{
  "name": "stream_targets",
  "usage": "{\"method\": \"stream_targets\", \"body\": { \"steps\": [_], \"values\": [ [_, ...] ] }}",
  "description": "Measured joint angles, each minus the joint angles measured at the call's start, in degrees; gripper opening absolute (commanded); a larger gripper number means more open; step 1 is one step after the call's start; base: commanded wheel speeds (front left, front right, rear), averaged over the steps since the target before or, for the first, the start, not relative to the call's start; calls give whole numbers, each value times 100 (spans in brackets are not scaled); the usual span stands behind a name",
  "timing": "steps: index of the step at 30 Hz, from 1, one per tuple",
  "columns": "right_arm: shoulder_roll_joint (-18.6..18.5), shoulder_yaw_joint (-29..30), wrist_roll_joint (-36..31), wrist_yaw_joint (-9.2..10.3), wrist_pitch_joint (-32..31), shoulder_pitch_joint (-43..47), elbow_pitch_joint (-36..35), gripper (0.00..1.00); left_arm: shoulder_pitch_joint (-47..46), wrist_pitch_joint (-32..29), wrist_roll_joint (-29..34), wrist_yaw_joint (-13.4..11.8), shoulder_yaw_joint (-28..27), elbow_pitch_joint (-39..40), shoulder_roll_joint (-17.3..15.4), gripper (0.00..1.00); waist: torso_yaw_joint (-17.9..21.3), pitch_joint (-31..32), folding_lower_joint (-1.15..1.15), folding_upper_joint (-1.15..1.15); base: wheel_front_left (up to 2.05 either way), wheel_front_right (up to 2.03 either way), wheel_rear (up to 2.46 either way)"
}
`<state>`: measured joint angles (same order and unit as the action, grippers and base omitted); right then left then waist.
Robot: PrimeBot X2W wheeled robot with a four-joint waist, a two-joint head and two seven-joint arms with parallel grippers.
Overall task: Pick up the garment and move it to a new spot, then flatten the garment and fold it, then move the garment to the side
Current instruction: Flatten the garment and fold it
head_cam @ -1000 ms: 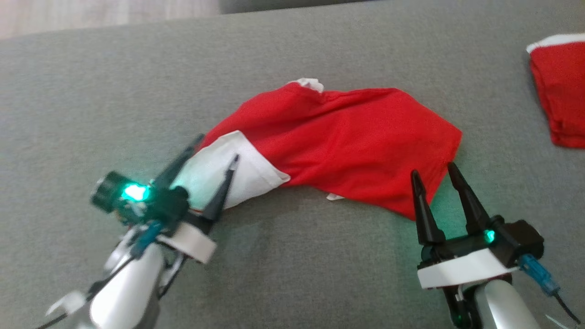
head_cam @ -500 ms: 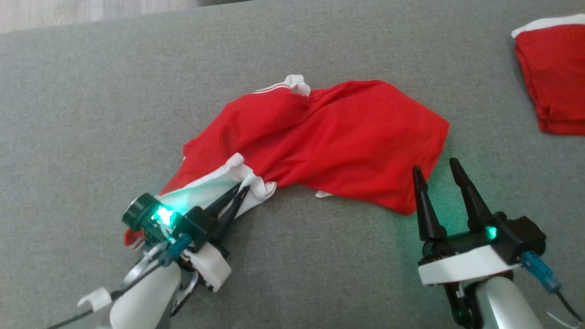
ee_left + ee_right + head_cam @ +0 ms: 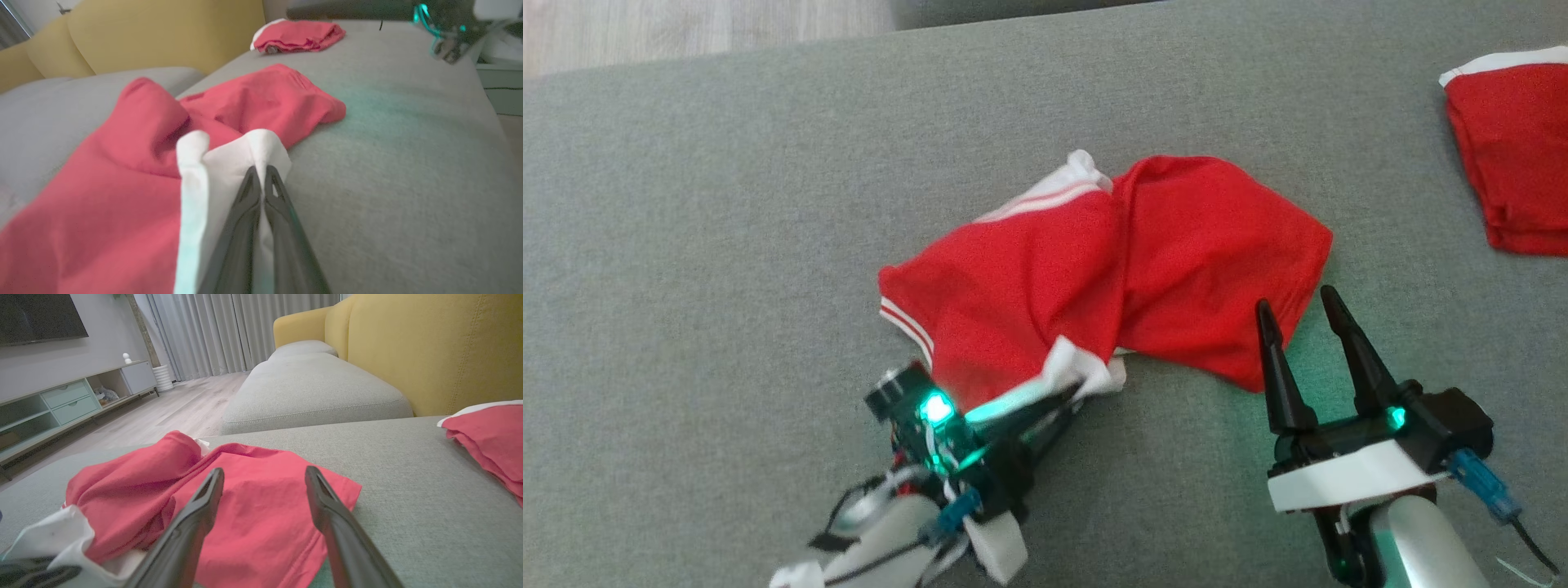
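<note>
We have the left gripper [image 3: 1072, 396] pinched shut on the white band [image 3: 1068, 367] at the near edge of the garment [image 3: 1176, 269], fingers pressed together with cloth between them. The right gripper [image 3: 1294, 300] stands wide open and holds nothing, its tips just at the garment's near right corner.

We judge the step to be straightening the garment on the cushion. To do it well, we would keep the band low on the cushion before letting go, then draw the left gripper clear, so the cloth stays where we pulled it. The left pinch sits near the band's edge (a thin bite, and it may slip), so we would pull gently.

The garment lies mid-cushion [image 3: 768, 204], well apart from the other red cloth [image 3: 1515, 155] at the far right. It is thin, red and limp, with white stripes along its left hem. It is bunched, not flat: the left half laps over the right along a deep crease.
</note>
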<state>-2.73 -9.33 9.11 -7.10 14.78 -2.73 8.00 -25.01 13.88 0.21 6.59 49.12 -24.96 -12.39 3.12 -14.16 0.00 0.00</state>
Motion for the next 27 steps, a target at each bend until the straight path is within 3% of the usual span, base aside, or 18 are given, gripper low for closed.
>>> {"method": "stream_targets", "body": {
  "steps": [1, 2, 8, 16, 22, 27],
  "values": [
    [1, 0, 0, 0, 1, 0, 0, 100, 51, -4, -15, 1, 64, -48, 11, 22, 3, 2, 0, 0, 0, 0, 0],
    [0, 4, 0, 0, 0, 1, 0, 100, 112, -15, -38, 4, 131, -93, 20, 100, 5, 1, 0, 0, 0, 0, 0],
    [0, 42, 55, 0, 0, 8, -1, 100, 371, -18, -271, 52, 450, -1, 69, 100, -41, -8, 0, 0, 0, 0, 0],
    [0, 53, 55, 0, 0, 74, 4, 100, 376, -136, -274, 40, 609, 1044, -54, 100, -171, 50, 0, 0, 0, 0, 0],
    [0, 24, 55, 0, 0, 74, 22, 100, 369, -839, -24, -499, 399, 1875, -382, 100, -188, 104, 0, 0, 0, 0, 0],
    [0, -13, 57, 0, 0, 74, 38, 100, 360, -1192, 79, -617, 303, 1711, -634, 100, -102, 112, 0, 0, 0, 0, 0]
  ]
}}
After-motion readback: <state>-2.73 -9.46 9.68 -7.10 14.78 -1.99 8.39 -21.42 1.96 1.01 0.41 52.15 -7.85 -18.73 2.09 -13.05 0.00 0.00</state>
